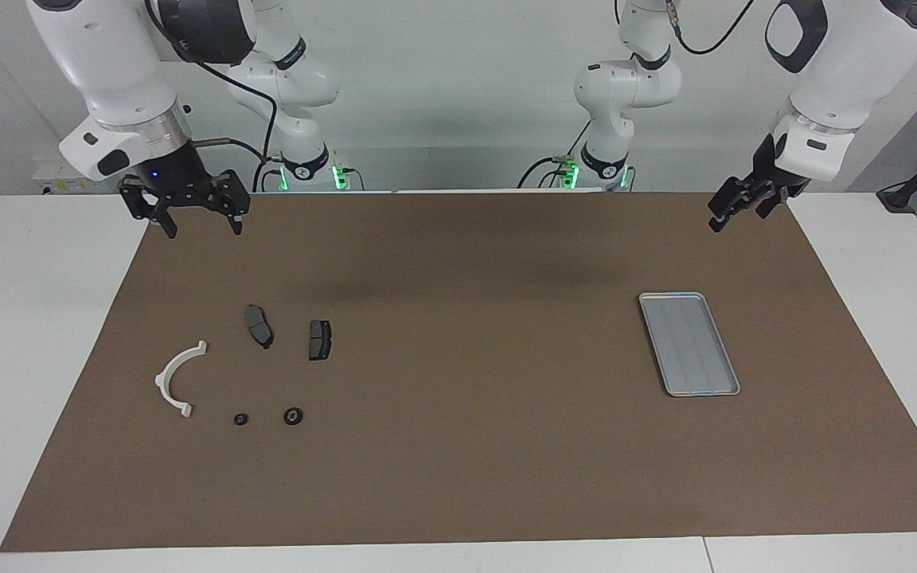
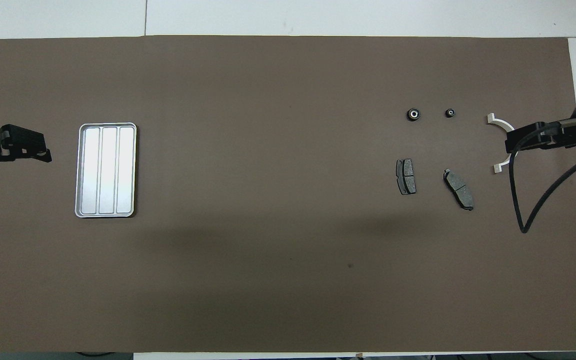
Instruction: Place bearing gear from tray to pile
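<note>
The silver ribbed tray [image 1: 689, 344] lies empty toward the left arm's end of the table; it also shows in the overhead view [image 2: 105, 170]. The pile lies toward the right arm's end: a white half-ring bracket [image 1: 176, 376], two dark brake pads [image 1: 259, 325] [image 1: 319, 339] and two small dark round bearing gears [image 1: 293, 415] [image 1: 241, 419]. My right gripper [image 1: 202, 228] is open and empty, raised over the mat's right end. My left gripper [image 1: 737, 220] is open and empty, raised over the mat's left edge, apart from the tray.
A brown mat [image 1: 458, 446] covers most of the white table [image 1: 29, 334]. In the overhead view the raised right gripper [image 2: 510, 140] and its black cable [image 2: 518, 200] cover part of the bracket [image 2: 499, 121].
</note>
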